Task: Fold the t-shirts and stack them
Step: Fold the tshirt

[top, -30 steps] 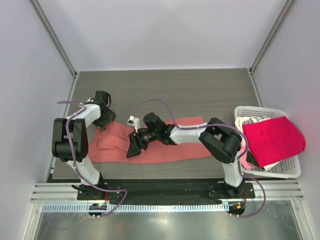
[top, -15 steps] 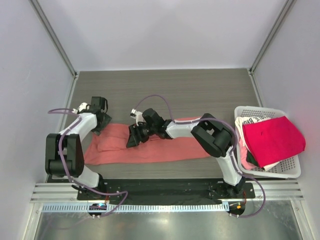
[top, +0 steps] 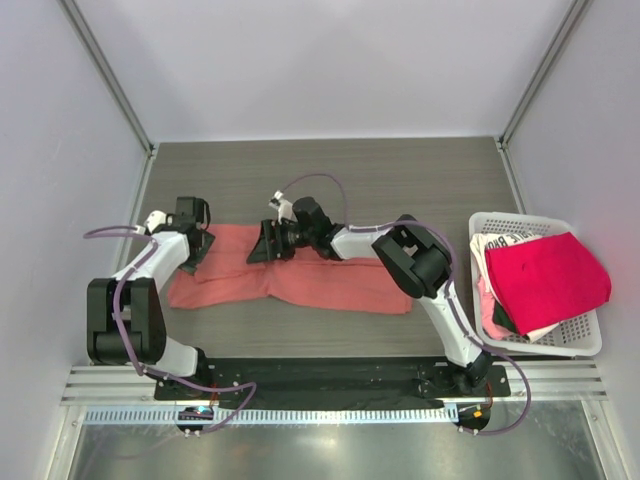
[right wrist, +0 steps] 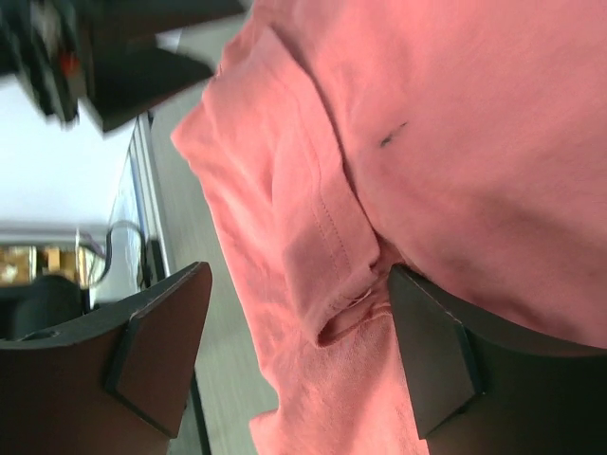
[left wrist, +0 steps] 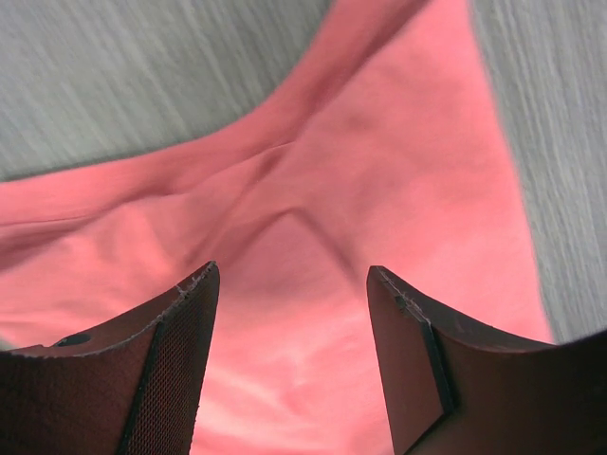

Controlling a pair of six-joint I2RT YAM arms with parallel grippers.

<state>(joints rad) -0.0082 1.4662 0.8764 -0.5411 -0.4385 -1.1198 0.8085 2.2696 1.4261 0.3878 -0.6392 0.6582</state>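
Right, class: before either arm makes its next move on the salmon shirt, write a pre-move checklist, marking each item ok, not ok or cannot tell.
1. Left gripper open, nothing pinched: ok.
2. Right gripper open over a stitched hem: ok.
3. Salmon shirt lying smooth: not ok, creases show under both grippers.
4. Crimson shirt and white shirt out of the way in the basket: ok.
5. Either gripper touching the shirt: cannot tell.
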